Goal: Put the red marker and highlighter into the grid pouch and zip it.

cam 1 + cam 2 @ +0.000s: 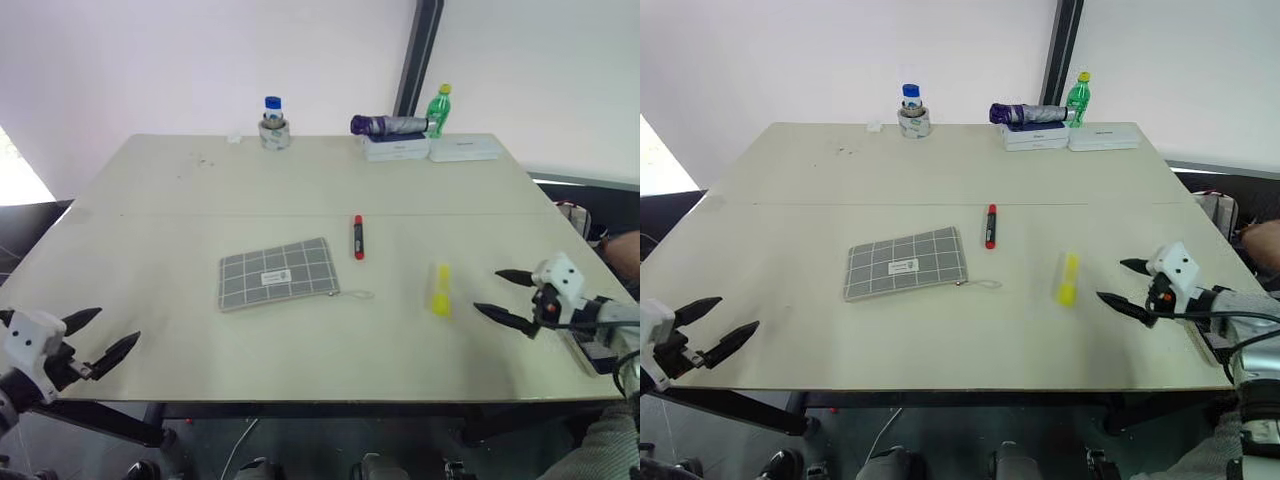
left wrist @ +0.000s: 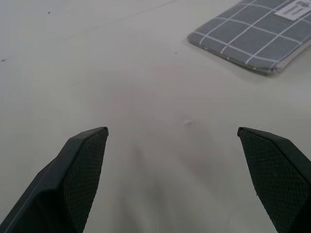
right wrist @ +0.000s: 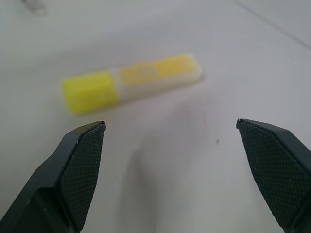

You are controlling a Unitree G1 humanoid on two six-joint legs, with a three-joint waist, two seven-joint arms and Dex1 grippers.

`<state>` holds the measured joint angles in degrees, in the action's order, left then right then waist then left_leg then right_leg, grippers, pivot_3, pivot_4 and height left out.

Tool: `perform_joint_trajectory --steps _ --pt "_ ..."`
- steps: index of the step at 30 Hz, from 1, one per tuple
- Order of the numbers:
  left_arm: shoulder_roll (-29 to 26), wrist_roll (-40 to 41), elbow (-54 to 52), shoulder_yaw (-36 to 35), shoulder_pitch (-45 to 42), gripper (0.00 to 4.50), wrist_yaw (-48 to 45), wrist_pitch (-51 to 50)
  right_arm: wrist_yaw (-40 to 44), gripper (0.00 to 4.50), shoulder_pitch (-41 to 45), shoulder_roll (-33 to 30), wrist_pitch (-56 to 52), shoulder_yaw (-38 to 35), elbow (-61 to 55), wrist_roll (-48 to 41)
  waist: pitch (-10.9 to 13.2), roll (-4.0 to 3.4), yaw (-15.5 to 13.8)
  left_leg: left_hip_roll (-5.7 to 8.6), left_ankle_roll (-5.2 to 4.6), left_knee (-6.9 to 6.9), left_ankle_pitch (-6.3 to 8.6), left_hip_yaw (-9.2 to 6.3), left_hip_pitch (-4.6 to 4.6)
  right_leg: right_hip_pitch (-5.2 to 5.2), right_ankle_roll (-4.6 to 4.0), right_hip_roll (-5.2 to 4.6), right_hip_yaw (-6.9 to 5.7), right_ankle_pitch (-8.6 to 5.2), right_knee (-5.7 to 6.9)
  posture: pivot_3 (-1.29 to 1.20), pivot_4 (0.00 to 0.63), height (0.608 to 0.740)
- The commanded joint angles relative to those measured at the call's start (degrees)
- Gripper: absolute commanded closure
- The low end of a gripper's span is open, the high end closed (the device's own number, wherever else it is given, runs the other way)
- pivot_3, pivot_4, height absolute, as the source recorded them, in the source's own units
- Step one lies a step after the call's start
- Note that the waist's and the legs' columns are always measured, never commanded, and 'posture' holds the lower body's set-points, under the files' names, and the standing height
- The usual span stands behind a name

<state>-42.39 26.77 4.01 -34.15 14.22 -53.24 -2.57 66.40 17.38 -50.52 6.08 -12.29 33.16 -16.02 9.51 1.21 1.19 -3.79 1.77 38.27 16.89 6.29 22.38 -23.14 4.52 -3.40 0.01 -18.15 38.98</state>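
Observation:
The grid pouch point(image 1: 277, 273) lies flat near the table's middle, label up, its cord pull point(image 1: 355, 295) trailing to the right. Just right of it and farther back lies the red marker point(image 1: 358, 237). The yellow highlighter point(image 1: 441, 289) rests on the table right of the pouch. My right gripper point(image 1: 504, 293) hovers open a short way right of the highlighter, fingers pointing at it; the right wrist view shows the highlighter point(image 3: 131, 82) just beyond its fingertips. Over the table's front left corner my left gripper point(image 1: 106, 334) stands open and empty, with the pouch point(image 2: 252, 34) well ahead of it.
Along the table's far edge stand a small jar with a blue lid point(image 1: 273, 124), a folded purple umbrella point(image 1: 388, 125) on white boxes point(image 1: 432, 149), and a green bottle point(image 1: 438, 110). A person's hand point(image 1: 1262, 242) shows beyond the right edge.

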Motion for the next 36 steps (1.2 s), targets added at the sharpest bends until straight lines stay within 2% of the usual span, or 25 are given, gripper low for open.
perform_joint_trajectory --steps 1,6,26,33,36 --pt "-0.2 0.7 -0.4 -2.6 0.8 0.0 -1.3 3.4 0.0 0.01 0.5 -1.2 2.0 -2.3 1.1 -0.5 0.0 0.0 0.1 0.0 0.0 0.0 0.0 0.0 0.0 0.0 0.0 0.0 0.0 0.0 0.0 0.0 0.15 0.74" --pt "-0.5 -2.9 1.5 -1.4 -0.5 0.0 2.7 4.1 -0.6 0.01 1.5 -0.6 1.9 -1.5 1.2 -0.4 0.0 0.0 0.0 0.0 0.01 0.0 0.0 -0.01 -0.02 0.01 0.0 0.0 0.01 0.0 0.0 0.0 0.15 0.74" --pt "0.3 -3.2 2.5 -0.3 -3.5 0.0 -0.1 11.6 -1.8 0.01 5.5 1.6 0.3 -0.2 0.0 -0.1 0.0 0.0 0.0 -0.01 0.01 0.0 0.0 0.0 -0.02 0.02 0.0 -0.01 0.01 0.0 0.0 0.0 0.15 0.74" --pt "-2.5 -12.0 9.6 2.3 -6.8 0.0 2.8 21.8 -3.0 0.01 7.2 4.1 -2.3 2.0 -5.3 -0.1 0.0 -0.01 0.1 0.0 0.01 0.0 -0.01 0.01 -0.02 0.02 0.0 0.01 0.0 0.0 0.01 0.0 0.15 0.74" --pt "-3.5 -16.3 12.7 5.1 -11.7 0.0 5.6 27.4 -6.0 0.01 10.6 9.1 -6.0 5.1 -10.6 -0.2 0.0 -0.01 0.1 -0.02 0.02 0.0 -0.01 0.0 -0.03 0.01 -0.01 0.03 0.0 0.01 0.03 0.0 0.15 0.74"
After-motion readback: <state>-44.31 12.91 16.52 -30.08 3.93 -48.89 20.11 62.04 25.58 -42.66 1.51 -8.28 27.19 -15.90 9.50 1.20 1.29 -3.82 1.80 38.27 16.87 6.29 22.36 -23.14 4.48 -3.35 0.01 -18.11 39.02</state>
